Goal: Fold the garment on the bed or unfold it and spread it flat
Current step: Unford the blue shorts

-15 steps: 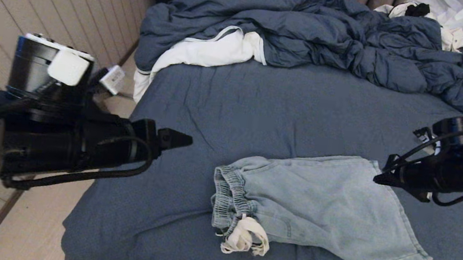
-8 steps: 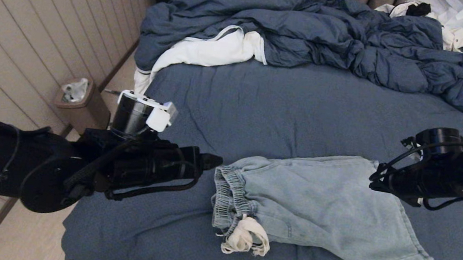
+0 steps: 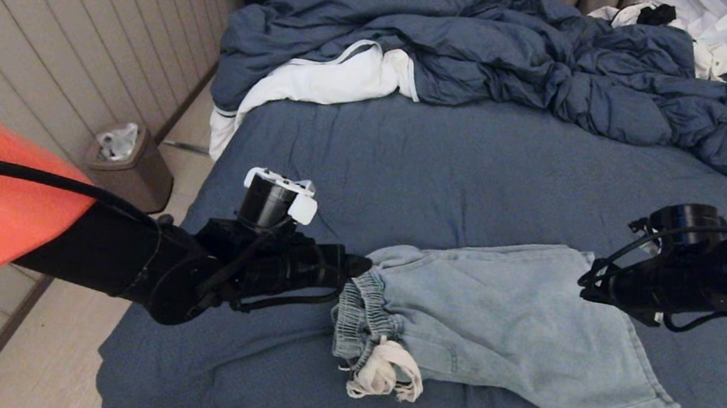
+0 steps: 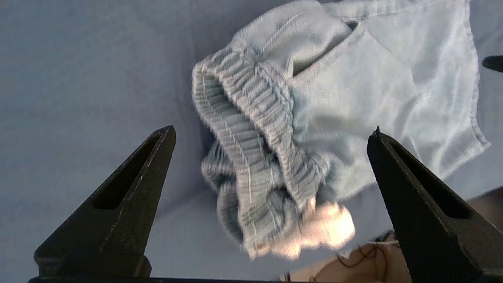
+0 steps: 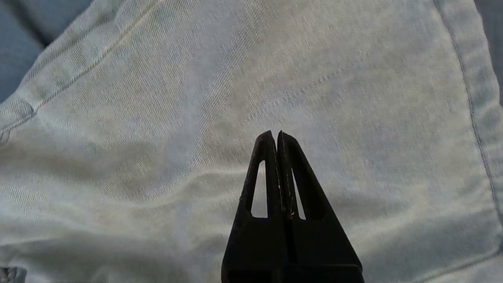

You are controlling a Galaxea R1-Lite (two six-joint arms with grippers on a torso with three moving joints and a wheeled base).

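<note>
The pale blue denim shorts [image 3: 501,325] lie folded on the dark slate-blue bed [image 3: 450,173], waistband to the left with the white drawstring [image 3: 384,373] bunched at its near end. My left gripper [image 3: 358,274] has reached the bunched waistband [image 4: 251,157] and stands open, fingers wide on either side of it with nothing held. My right gripper [image 3: 585,287] hovers over the far right hem corner, shut and empty; in the right wrist view its tips [image 5: 277,135] sit just above flat denim [image 5: 157,118].
A bulky dark blue duvet [image 3: 507,48] is heaped across the back of the bed, with a white garment [image 3: 323,81] at its left end and more white cloth [image 3: 725,26] at the back right. A small bin [image 3: 125,164] stands on the floor at the left.
My left arm has swept right and down from beside the bed to the shorts' waistband. The right gripper dropped slightly over the hem. The shorts have not moved.
</note>
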